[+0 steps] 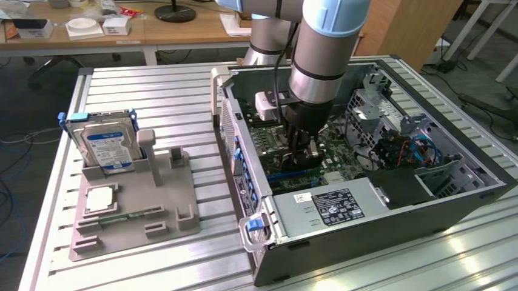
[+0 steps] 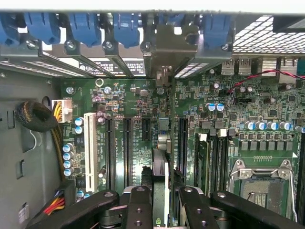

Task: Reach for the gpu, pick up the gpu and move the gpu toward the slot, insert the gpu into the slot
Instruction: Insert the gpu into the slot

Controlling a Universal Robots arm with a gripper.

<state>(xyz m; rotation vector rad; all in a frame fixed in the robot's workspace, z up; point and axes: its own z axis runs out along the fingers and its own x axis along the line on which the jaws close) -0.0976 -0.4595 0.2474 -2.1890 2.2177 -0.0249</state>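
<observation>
My gripper (image 2: pixel 161 183) is down inside the open computer case (image 1: pixel 453 200), above the green motherboard (image 2: pixel 138 98). It is shut on the gpu (image 2: pixel 160 164), a thin dark card that I see edge-on between the black fingers (image 2: pixel 143 200). The card's silver bracket (image 2: pixel 167 45) stands at the case's rear wall, among the blue latches (image 2: pixel 86 26). The card runs parallel to the long black connector strips (image 2: pixel 127 143) and lies between two of them. It covers the slot beneath it, so I cannot tell how deep its edge sits. In the exterior view the gripper (image 1: pixel 301 159) is low over the board.
A white connector strip (image 2: pixel 89 143) and a cable bundle (image 2: pixel 38 117) lie to one side of the card, memory strips (image 2: pixel 214 157) and the processor socket (image 2: pixel 259 183) to the other. Outside the case, a grey holder (image 1: pixel 133 200) carries a blue-labelled hard drive (image 1: pixel 105 145) and a processor chip (image 1: pixel 99 199).
</observation>
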